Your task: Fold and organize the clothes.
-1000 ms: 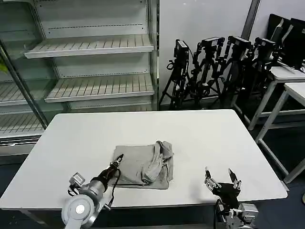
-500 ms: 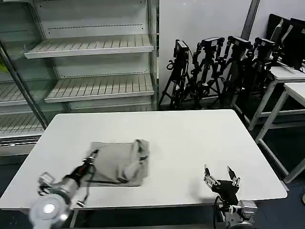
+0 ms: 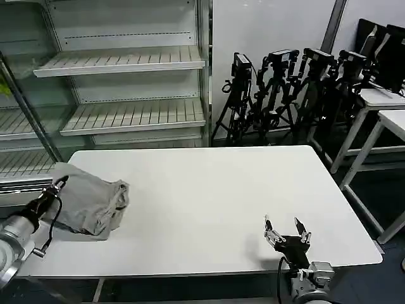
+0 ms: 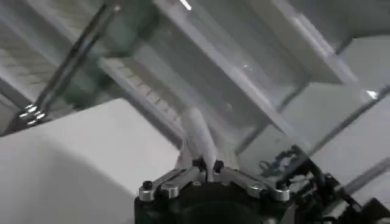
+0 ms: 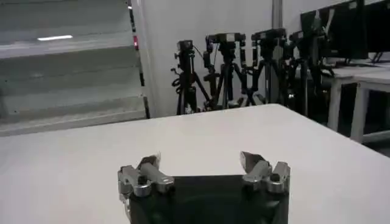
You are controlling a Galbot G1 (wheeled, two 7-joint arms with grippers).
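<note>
At the far left edge of the flat white rectangular desk [image 3: 209,190], the folded light grey cotton T-shirt [image 3: 92,204] is being gripped at one corner by the left pincer [image 3: 59,184]. In the left wrist view that pincer [image 4: 206,165] is being seen clenched on a thin fold of pale cloth [image 4: 198,137], which is rising from between the closed tips. The corner is being held well raised, probably so that the bundle can be moved as one piece rather than unfolded; the rest of the garment is hanging down from it, close to the left rim. The shirt is being presented as a compact, rounded packet with a soft rumpled roll along its right side and a shadowed lower edge; no print or neck mark is being shown in this pose. By judgement, the folding is largely finished and the garment is still being moved at the side as the organizing step.

Farther right, near the front edge of the desk, the right pincer [image 3: 286,229] is being kept idle and released, its tips apart and gripping nothing, well apart from the shirt, as the right wrist view [image 5: 201,167] is also showing.
</note>
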